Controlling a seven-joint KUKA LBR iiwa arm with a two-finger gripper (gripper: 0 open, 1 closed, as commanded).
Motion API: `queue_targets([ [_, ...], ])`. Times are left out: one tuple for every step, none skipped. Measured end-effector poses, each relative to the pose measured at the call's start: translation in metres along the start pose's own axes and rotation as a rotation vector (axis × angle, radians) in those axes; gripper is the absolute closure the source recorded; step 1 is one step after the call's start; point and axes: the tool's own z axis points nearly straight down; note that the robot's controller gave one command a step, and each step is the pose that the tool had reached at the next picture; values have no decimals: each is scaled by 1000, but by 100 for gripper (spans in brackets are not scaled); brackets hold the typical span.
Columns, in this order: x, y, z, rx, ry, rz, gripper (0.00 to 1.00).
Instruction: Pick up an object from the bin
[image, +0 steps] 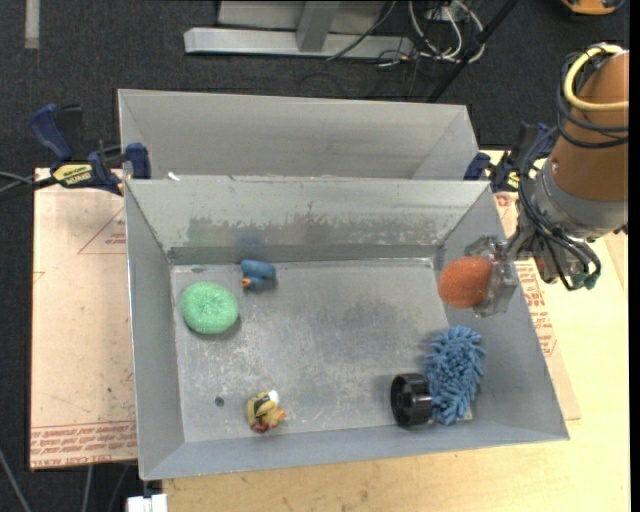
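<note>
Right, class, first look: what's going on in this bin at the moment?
A robot arm reaches in from the right, and its claw is right against an orange ball by the right wall of the grey bin. Whether it grips the ball is unclear. The rest lies on the floor: a green round pad, a small blue toy, a yellow toy, a black cylinder and a blue fuzzy cloth.

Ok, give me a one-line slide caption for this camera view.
Robot hand beside an orange ball at the right side of the grey bin.
</note>
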Motion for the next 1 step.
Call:
queue_targets([
  [0,0,0,0,0,0,100],
])
